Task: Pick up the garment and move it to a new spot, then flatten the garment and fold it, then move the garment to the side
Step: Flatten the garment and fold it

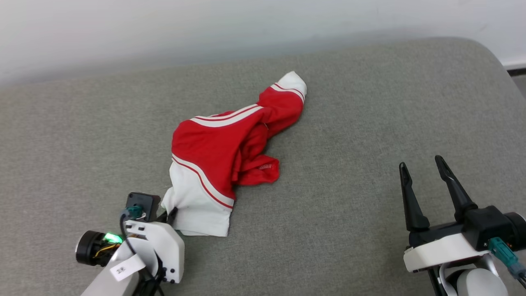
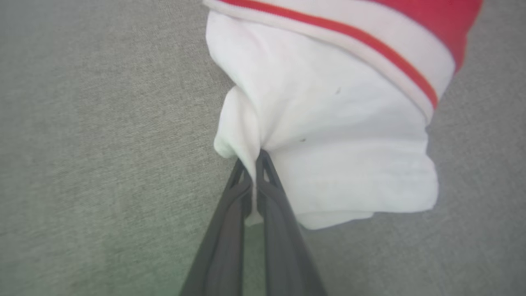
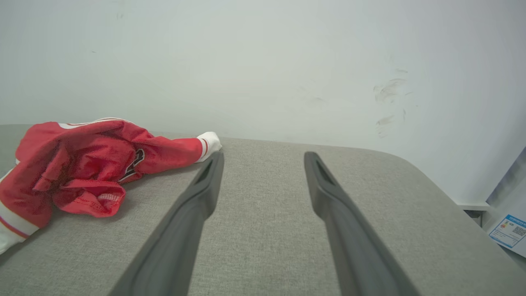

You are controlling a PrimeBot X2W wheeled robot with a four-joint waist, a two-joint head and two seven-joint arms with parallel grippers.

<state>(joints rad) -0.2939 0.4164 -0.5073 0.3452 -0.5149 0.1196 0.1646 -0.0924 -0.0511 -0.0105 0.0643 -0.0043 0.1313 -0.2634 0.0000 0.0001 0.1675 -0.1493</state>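
The garment (image 1: 224, 152) lies crumpled on the grey cushion, red with white sleeves and striped trim. My left gripper (image 1: 170, 213) sits at its near white sleeve, and in the left wrist view the left gripper (image 2: 254, 158) is shut, pinching a fold of the white sleeve (image 2: 328, 135) between its tips. My right gripper (image 1: 423, 164) stands open over bare cushion at the lower right, well apart from the cloth. From the right wrist view the garment (image 3: 82, 164) lies to the left, beyond the open right gripper (image 3: 263, 156).
The grey cushion (image 1: 370, 123) stretches wide, with a rounded corner at the far right. A pale wall (image 1: 205, 28) runs behind it. A box with a blue label (image 3: 509, 230) stands past the cushion's right edge.
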